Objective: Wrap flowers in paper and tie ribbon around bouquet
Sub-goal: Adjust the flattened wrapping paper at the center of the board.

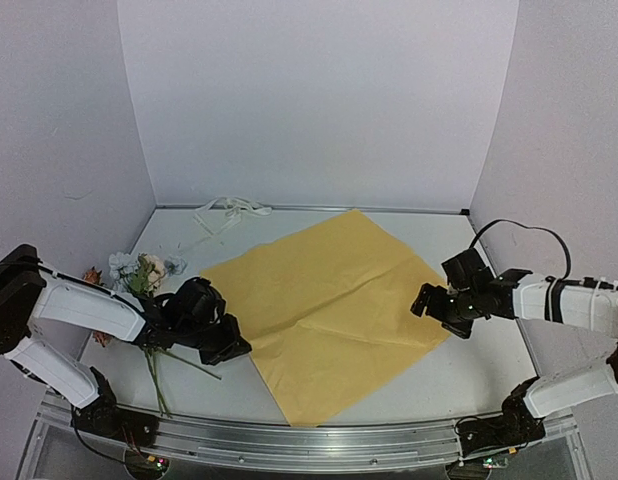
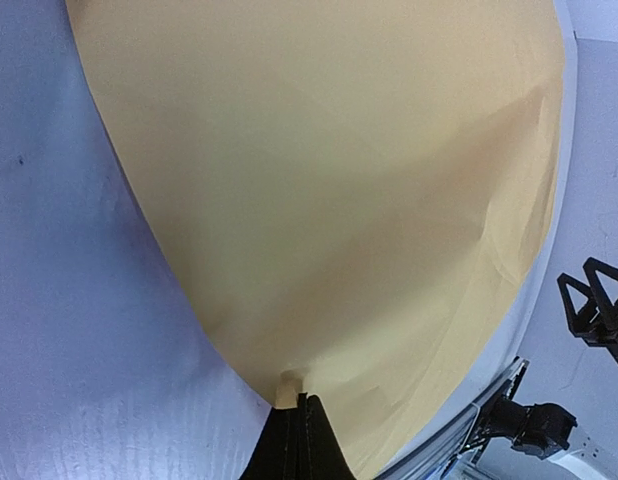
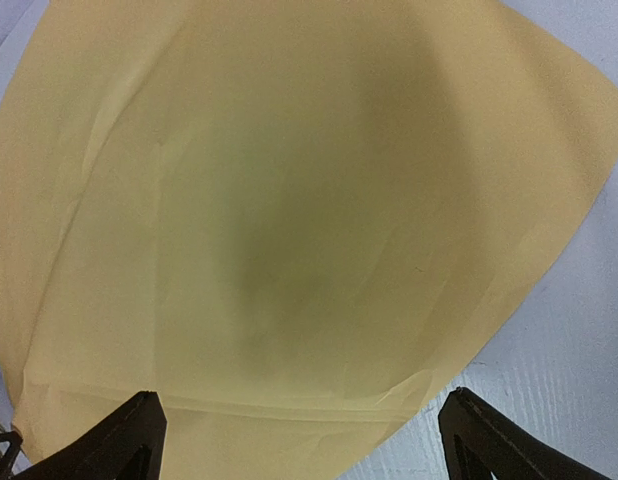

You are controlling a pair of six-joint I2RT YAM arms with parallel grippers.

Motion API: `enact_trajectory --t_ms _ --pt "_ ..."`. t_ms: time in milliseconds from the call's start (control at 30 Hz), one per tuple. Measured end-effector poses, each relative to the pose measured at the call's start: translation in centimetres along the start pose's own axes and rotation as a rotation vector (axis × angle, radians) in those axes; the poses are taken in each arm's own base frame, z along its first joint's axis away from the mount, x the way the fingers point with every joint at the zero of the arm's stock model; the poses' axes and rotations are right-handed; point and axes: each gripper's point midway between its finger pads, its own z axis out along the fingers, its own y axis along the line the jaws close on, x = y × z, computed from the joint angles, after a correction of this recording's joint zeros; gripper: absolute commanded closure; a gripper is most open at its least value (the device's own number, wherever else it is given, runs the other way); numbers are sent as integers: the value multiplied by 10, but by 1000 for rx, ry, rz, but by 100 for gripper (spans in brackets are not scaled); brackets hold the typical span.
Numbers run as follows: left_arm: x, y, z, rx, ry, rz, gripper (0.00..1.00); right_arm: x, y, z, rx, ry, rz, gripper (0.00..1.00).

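Yellow-orange paper [image 1: 324, 310], one large creased sheet, lies flat and diamond-wise on the white table [image 1: 459, 370] in the top view, its corners toward the two arms, the back wall and the near rail. Left gripper [image 1: 229, 345]: at the sheet's left edge, jaws pressed together. Right gripper [image 1: 421, 300]: at the sheet's right corner, above it, jaws spread. Flowers [image 1: 144, 272]: small bunch lying on the table left of the paper, heads away from the arms, thin green stems running toward the near edge, partly under the left arm. Ribbon [image 1: 229, 210]: cream-white strip loosely heaped at the far edge of the table, well apart from the paper. Plain pale walls enclose the table on three sides. Left wrist view: the black fingers [image 2: 301, 440] meet with no gap and pinch the paper's edge; the sheet [image 2: 329, 200] spreads away beyond them over the white surface. Right wrist view: both fingers [image 3: 119, 440] stand at the frame's lower corners, wide apart, holding nothing, with the paper [image 3: 289, 220] below them and shadowed at its middle.
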Motion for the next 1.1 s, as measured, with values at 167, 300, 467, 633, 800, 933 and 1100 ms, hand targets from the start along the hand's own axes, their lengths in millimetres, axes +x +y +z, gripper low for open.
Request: enact_trajectory --t_ms 167,300,467,633,800,933,1100 --pt "7 0 4 -8 12 -43 100 -11 -3 14 58 -11 11 2" --pt "1 2 4 -15 -18 -72 100 -22 -17 18 97 -37 58 2" --pt "-5 0 3 -6 -37 -106 100 -22 -37 16 126 -75 114 2" --pt "-11 -2 3 9 -49 -121 100 -15 -67 18 167 -82 191 2" --pt "-15 -1 2 12 -46 -133 100 -16 -82 24 167 -97 259 2" --pt "-19 0 1 17 -39 -146 100 -26 -85 34 139 -108 317 2" --pt "-25 1 -2 28 -32 -157 100 -44 -79 41 80 -146 366 2"
